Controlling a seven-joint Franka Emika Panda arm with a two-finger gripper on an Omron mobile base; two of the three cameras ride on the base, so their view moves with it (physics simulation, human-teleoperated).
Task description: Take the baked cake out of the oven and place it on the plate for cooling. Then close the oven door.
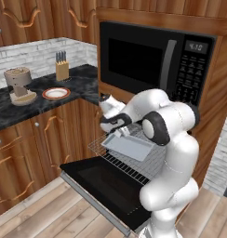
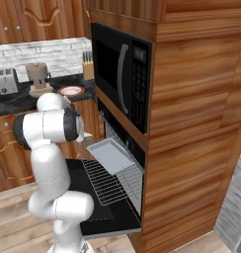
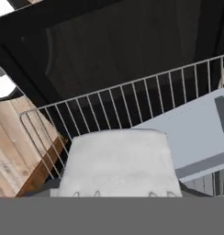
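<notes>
The oven (image 2: 123, 143) stands open below the microwave. Its oven door (image 1: 99, 183) (image 2: 105, 217) (image 3: 109, 50) is dropped flat. The wire rack (image 1: 97, 147) (image 2: 106, 182) (image 3: 104, 110) is pulled out over the door and carries a grey tray (image 1: 129, 146) (image 2: 110, 154) (image 3: 196, 133), which is bare where it shows. My gripper (image 1: 121, 133) hangs just above the tray's far left corner, with its fingers too small to read. The baked cake is hidden. The plate (image 1: 56, 93) (image 2: 70, 90), white with a red-orange rim, sits on the dark counter to the left, well away from the gripper.
A black microwave (image 1: 152, 58) (image 2: 120, 74) sits right above the oven. On the counter (image 1: 83, 83) stand a knife block (image 1: 62, 69), a brown appliance (image 1: 20, 83) and a toaster (image 2: 6, 81). Wood cabinets flank the oven, and wood floor lies before the door.
</notes>
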